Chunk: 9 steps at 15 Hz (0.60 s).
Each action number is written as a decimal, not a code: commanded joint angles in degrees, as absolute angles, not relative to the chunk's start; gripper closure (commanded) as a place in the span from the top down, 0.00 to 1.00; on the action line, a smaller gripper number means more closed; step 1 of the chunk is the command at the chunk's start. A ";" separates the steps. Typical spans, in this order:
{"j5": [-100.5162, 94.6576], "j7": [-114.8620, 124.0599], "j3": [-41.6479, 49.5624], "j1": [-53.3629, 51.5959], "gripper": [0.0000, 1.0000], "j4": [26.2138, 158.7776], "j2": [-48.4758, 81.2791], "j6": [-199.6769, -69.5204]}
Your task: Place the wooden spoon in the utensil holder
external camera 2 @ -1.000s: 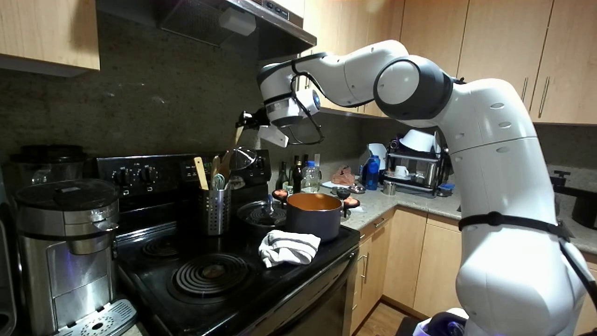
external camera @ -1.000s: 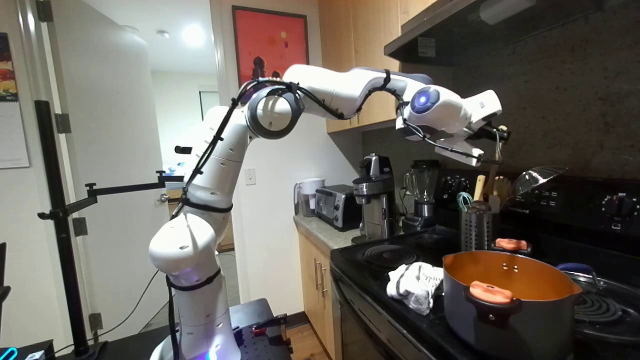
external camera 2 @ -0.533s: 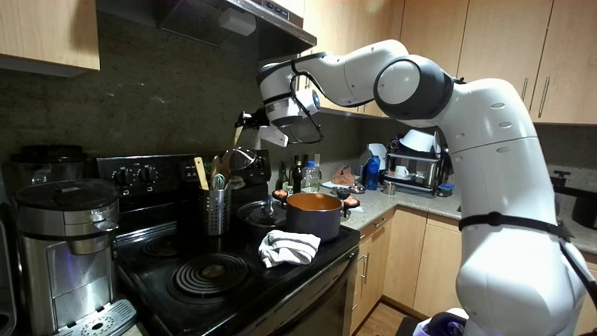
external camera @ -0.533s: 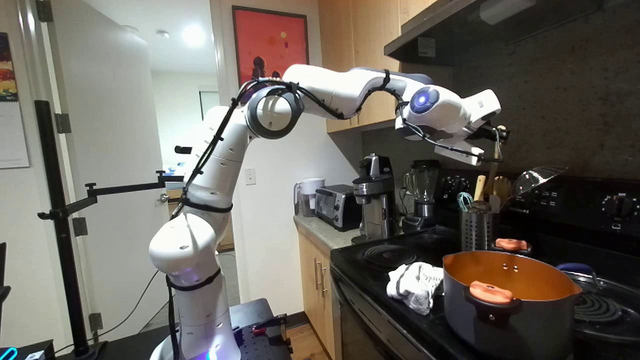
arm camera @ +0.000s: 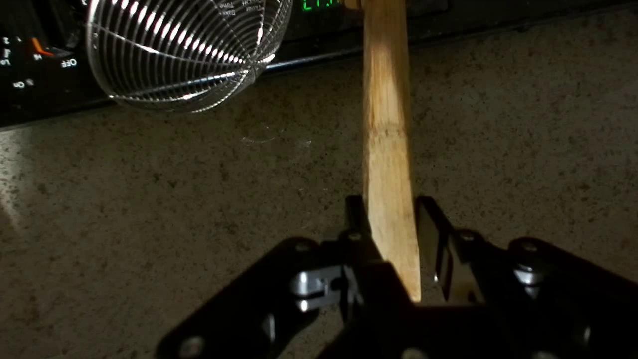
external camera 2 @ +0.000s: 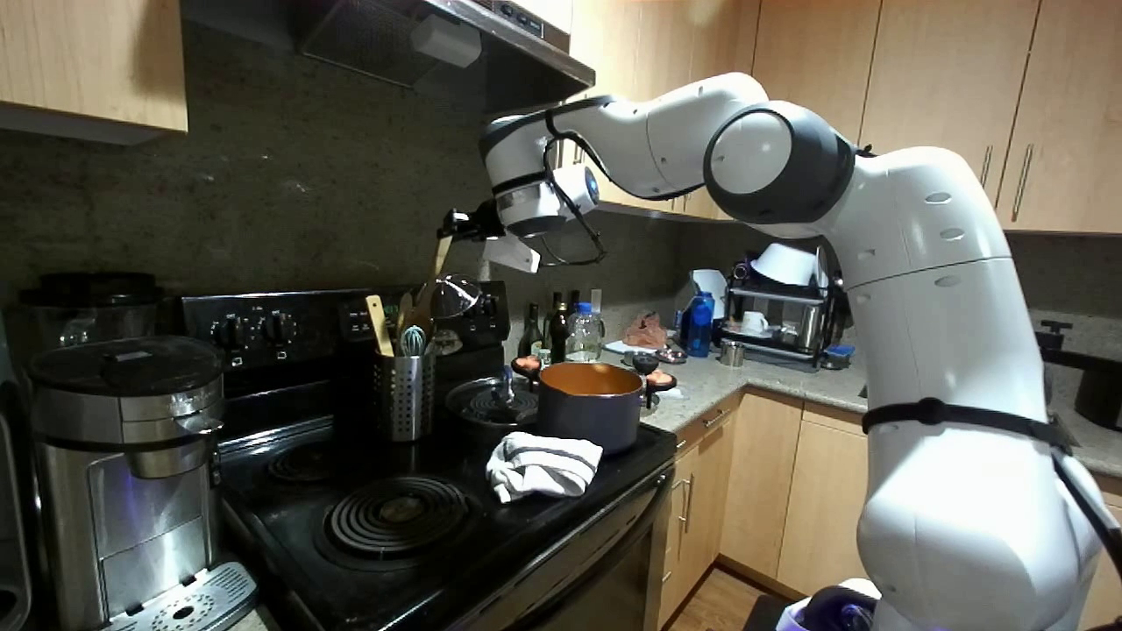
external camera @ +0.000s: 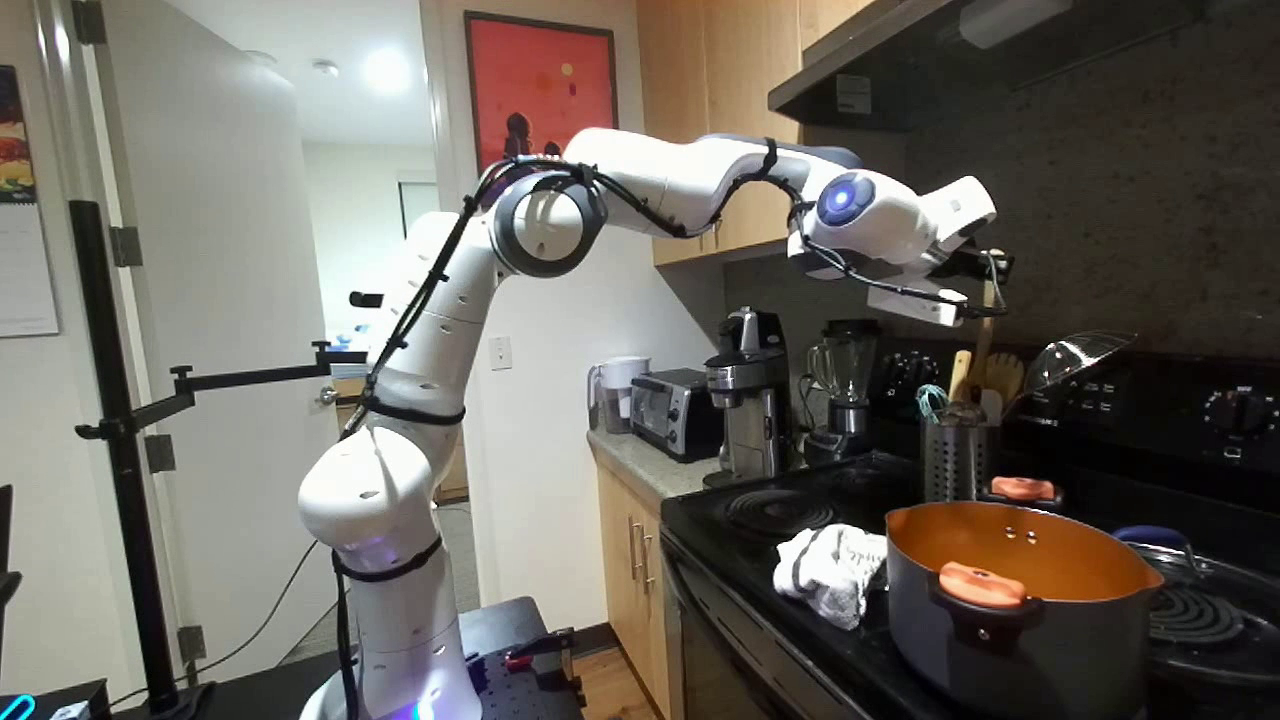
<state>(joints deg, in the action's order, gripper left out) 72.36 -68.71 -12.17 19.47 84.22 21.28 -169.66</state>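
Wrist view: wooden spoon (arm camera: 389, 149) held, release not yet done

The gripper (arm camera: 390, 202) is closed narrowly on the upper handle, a finger on each side. In both exterior views the spoon slants down from the gripper toward the utensil holder (external camera 2: 408, 399), which stands below it. The spoon's lower end merges with other utensils (external camera 2: 379, 324), so whether it sits inside the rim cannot be told. Picking up and carrying look done; lowering and letting go appear left.
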 commanded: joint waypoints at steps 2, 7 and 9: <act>72.36 -68.71 -12.17 19.49 0.29 84.22 21.28 -169.66; 72.36 -68.71 -12.17 19.50 0.07 84.22 21.28 -169.66; 72.34 -68.96 -12.46 19.26 0.07 84.62 21.20 -169.41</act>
<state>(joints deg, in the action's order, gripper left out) 72.32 -68.60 -12.17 19.48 84.20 21.31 -169.63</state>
